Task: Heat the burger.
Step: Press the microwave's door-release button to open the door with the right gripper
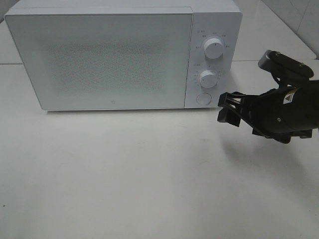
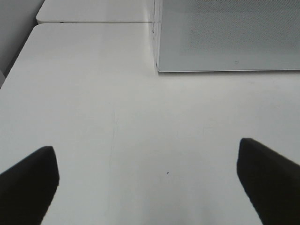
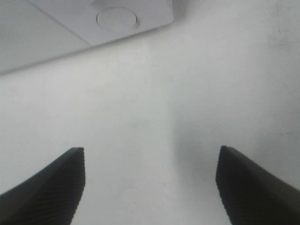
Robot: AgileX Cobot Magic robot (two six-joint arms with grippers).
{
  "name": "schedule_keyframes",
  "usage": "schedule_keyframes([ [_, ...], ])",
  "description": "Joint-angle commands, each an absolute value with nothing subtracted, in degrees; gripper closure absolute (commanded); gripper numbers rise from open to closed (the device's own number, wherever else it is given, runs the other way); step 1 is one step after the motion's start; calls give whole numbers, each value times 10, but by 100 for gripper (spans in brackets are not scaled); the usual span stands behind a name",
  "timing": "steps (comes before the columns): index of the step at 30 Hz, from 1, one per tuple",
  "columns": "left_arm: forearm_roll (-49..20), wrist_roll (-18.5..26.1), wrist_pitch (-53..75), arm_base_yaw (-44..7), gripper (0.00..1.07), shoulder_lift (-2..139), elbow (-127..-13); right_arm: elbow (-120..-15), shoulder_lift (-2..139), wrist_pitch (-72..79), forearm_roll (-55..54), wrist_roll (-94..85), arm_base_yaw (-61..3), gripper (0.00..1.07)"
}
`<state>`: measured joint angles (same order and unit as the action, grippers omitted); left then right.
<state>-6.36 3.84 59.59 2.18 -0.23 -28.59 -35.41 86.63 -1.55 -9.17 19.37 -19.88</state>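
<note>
The burger is not in view in any frame. A white microwave (image 1: 99,57) stands at the back of the table with its door shut, with two round knobs (image 1: 214,48) and a round button (image 1: 203,98) on its right panel. My right gripper (image 1: 230,109) is open and empty, hovering just right of the button; the button also shows in the right wrist view (image 3: 117,19), beyond the spread fingers (image 3: 51,187). My left gripper (image 2: 150,187) is open and empty above bare table, out of the high view; the microwave's lower left corner (image 2: 161,68) lies ahead of it.
The white table (image 1: 149,174) stretches in front of the microwave. A second white tabletop (image 2: 93,14) adjoins behind the seam at the left. A tiled wall (image 1: 299,15) stands at the back right.
</note>
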Motion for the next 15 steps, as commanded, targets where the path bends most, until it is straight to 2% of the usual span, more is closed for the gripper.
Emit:
schedule_keyframes([
  [1, -66, 40, 595, 22, 9, -17, -284, -395, 853, -139, -34, 148, -194, 33],
  [8, -66, 40, 595, 22, 9, -17, -284, -443, 830, -280, 0, 127, -195, 33],
  [15, -66, 40, 595, 22, 9, -17, -284, -444, 775, -337, -3, 102, -195, 33],
])
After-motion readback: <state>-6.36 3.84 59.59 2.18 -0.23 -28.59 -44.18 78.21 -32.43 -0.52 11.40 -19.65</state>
